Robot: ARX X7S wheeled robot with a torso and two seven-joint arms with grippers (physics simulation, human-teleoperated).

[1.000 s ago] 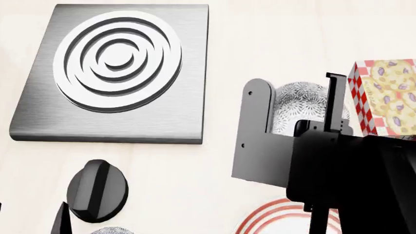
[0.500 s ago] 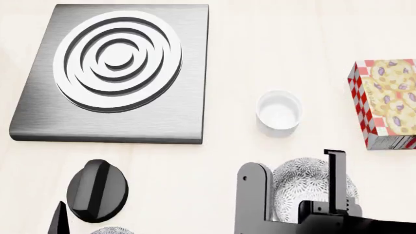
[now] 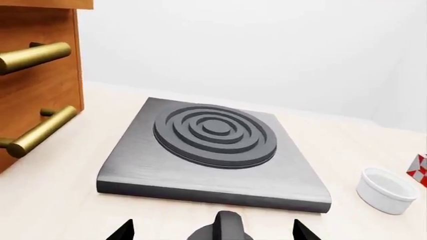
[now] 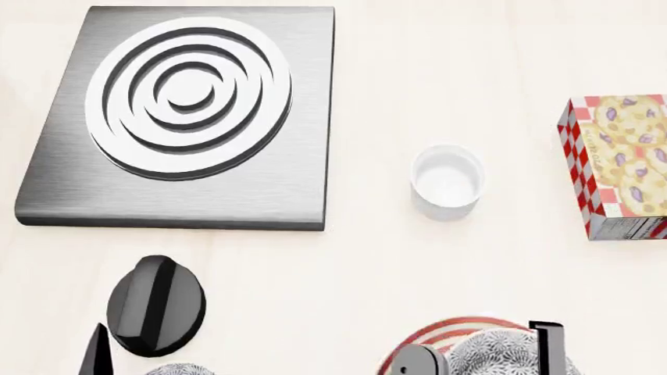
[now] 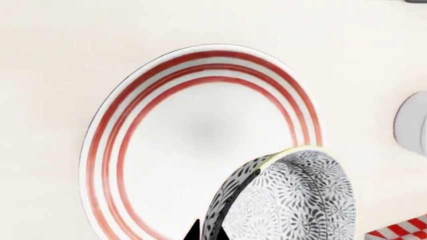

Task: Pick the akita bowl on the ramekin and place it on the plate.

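Lowered since before, right tool [image 4: 485,361] grips akita bowl [image 5: 290,197] — fingers astride its rim; over plate [image 5: 160,135].

The pale cream wooden tabletop [image 4: 376,94] carries a square brushed-metal grey slab with raised concentric rings [image 4: 187,109] on its far left side. To the right of that slab, apart from it, stands the small plain glossy white ramekin [image 4: 447,181], empty. Further right, at the edge of the head view, lies a red-and-white chequered box printed with cookies [image 4: 620,168]. Near the left, in front of the slab, sits a black round knob with a raised ridge [image 4: 156,305]. At the near right lies the large flat white plate with concentric red rings [image 5: 193,130].
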